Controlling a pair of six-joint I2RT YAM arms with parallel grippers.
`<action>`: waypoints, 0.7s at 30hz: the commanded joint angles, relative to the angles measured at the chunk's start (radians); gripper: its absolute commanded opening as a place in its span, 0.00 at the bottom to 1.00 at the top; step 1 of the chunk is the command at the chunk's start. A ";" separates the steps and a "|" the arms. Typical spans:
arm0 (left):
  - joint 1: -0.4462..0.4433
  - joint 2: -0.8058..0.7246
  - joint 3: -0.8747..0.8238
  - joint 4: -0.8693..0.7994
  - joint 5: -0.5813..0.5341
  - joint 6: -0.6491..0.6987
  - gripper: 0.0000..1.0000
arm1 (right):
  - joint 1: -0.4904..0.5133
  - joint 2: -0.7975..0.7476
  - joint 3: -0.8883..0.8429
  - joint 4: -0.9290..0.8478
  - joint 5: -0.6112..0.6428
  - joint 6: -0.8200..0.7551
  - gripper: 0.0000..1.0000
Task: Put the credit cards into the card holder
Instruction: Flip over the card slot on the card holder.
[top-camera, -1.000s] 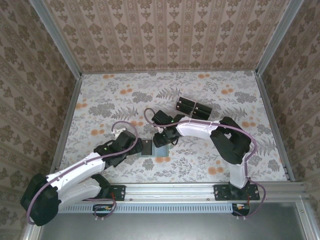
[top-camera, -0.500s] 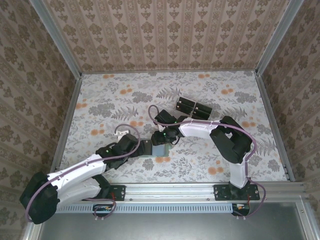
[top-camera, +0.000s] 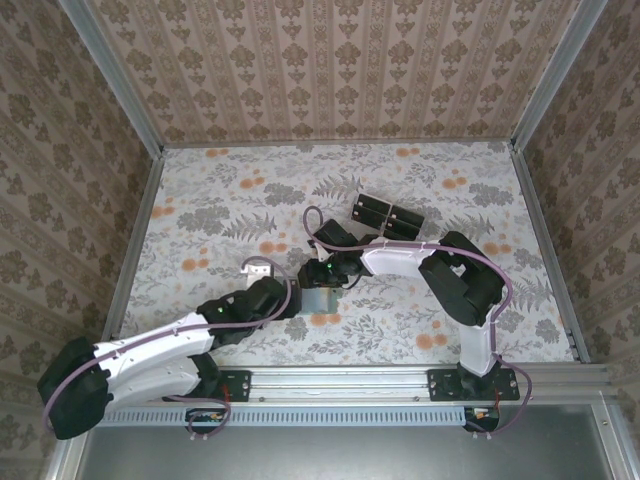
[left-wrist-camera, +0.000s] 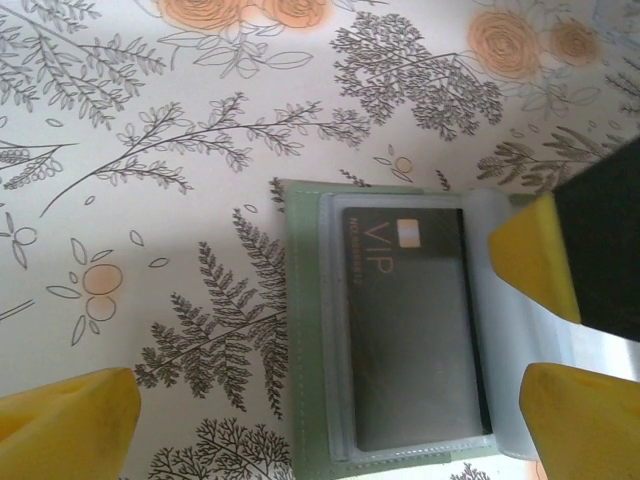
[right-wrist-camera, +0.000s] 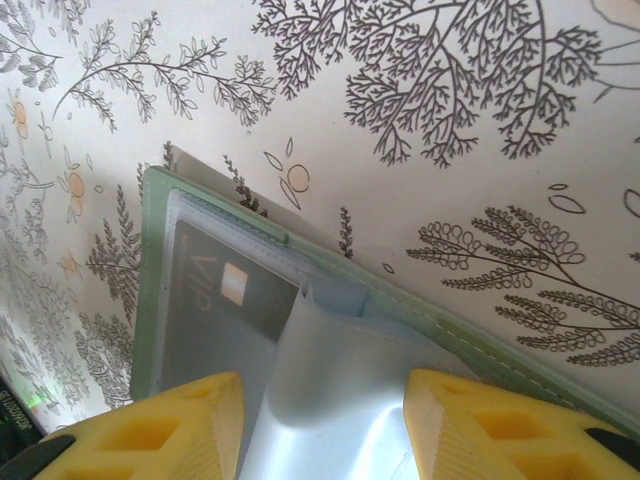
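Floral-printed surface (top-camera: 200, 220) enclosed by patterned walls (top-camera: 330, 70). The card holder (left-wrist-camera: 305, 330) lies flat and open at its centre, with a black card (left-wrist-camera: 410, 320) marked VIP inside the holder's clear sleeve (right-wrist-camera: 315, 335). Left gripper (left-wrist-camera: 325, 400): fingers spread wide, one over bare surface beside the holder, the other over the open holder's middle. Right gripper (right-wrist-camera: 322, 385): fingers apart, a lifted sleeve leaf rising between them. Two dark blocks (top-camera: 387, 216) sit well apart from the holder, toward the back wall.
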 joint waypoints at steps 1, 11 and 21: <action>-0.036 -0.003 -0.014 0.037 -0.061 0.038 1.00 | 0.003 0.040 -0.036 -0.029 -0.029 0.042 0.48; -0.077 0.139 0.036 0.113 -0.077 0.081 1.00 | 0.002 0.037 -0.048 -0.016 -0.031 0.057 0.48; -0.083 0.249 0.075 0.142 -0.096 0.099 1.00 | 0.002 0.037 -0.053 -0.010 -0.035 0.056 0.48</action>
